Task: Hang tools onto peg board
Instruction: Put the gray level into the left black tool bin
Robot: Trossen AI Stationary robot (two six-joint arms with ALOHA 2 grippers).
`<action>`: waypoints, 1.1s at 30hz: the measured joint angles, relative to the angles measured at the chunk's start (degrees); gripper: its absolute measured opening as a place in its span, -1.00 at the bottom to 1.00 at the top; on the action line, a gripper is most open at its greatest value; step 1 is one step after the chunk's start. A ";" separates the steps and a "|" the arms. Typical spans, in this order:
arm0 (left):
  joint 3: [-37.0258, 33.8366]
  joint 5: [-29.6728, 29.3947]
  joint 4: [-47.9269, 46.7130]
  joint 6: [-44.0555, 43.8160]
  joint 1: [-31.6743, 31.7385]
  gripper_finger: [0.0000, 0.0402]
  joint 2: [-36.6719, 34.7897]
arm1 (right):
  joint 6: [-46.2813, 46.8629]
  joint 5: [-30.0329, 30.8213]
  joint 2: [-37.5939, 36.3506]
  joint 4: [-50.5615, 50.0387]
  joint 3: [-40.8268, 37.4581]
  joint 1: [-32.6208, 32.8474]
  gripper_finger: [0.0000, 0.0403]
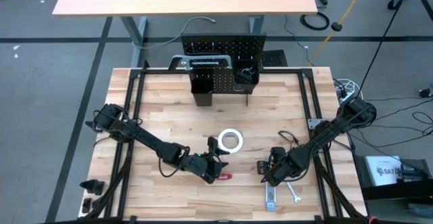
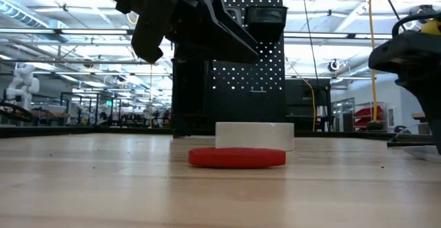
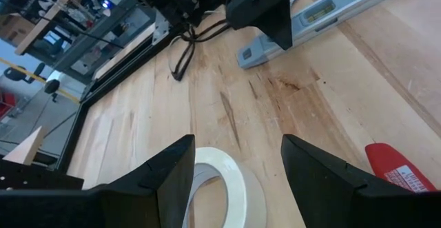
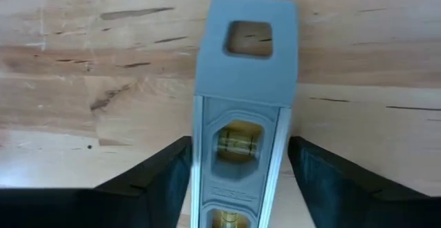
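The white tape roll [image 1: 230, 141] lies flat on the table's middle, and the red-handled tool [image 1: 224, 176] lies just near of it. My left gripper [image 1: 215, 158] hangs open above and between them, slanting down, with the roll [image 3: 222, 187] below its fingers. The silver level [image 4: 241, 118] lies flat near the front right. My right gripper [image 4: 240, 142] points down over its grey capped end, open, one finger on either side. A small wrench [image 1: 293, 193] lies beside the level [image 1: 270, 198]. The black peg board [image 1: 223, 55] stands upright at the far edge.
Two black box bins [image 1: 203, 88] [image 1: 245, 78] hang on the peg board's front. Black frame rails [image 1: 308, 109] run along the table's sides. A cable [image 3: 180, 56] loops on the wood by my right arm. Bare wood lies between the tools and the board.
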 joint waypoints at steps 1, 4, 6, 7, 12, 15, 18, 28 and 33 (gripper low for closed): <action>0.00 0.01 0.00 0.00 0.00 0.10 0.00 | -0.01 -0.12 0.00 -0.52 0.00 0.00 0.15; 0.00 0.02 0.02 0.00 0.00 0.10 0.00 | -1.09 -0.33 0.00 -1.38 0.00 0.02 -0.02; 0.00 0.02 0.02 0.00 0.00 0.10 0.00 | -1.82 -0.33 -0.02 -1.50 0.00 -0.02 -0.12; 0.00 0.02 0.02 0.00 0.00 0.10 0.02 | -2.21 -0.36 -0.02 -1.61 0.00 -0.11 -0.14; 0.00 0.01 0.02 0.02 0.00 0.10 0.02 | -3.76 -0.81 -0.84 -2.94 -0.01 -0.69 -0.14; 0.00 0.02 0.03 0.02 0.00 0.10 0.02 | -4.39 -0.77 -1.74 -5.43 -0.19 -1.29 -0.09; 0.00 0.02 0.07 0.04 0.00 0.10 0.02 | -6.20 -0.86 -3.10 -7.83 -0.63 -2.25 -0.08; 0.02 0.04 0.18 0.13 0.00 0.10 0.02 | -7.97 4.24 -8.25 -7.38 -0.89 -2.97 -0.16; 0.04 3.85 0.54 -0.29 0.02 0.10 0.02 | -9.03 9.43 -10.81 -4.38 -0.81 -2.97 -0.16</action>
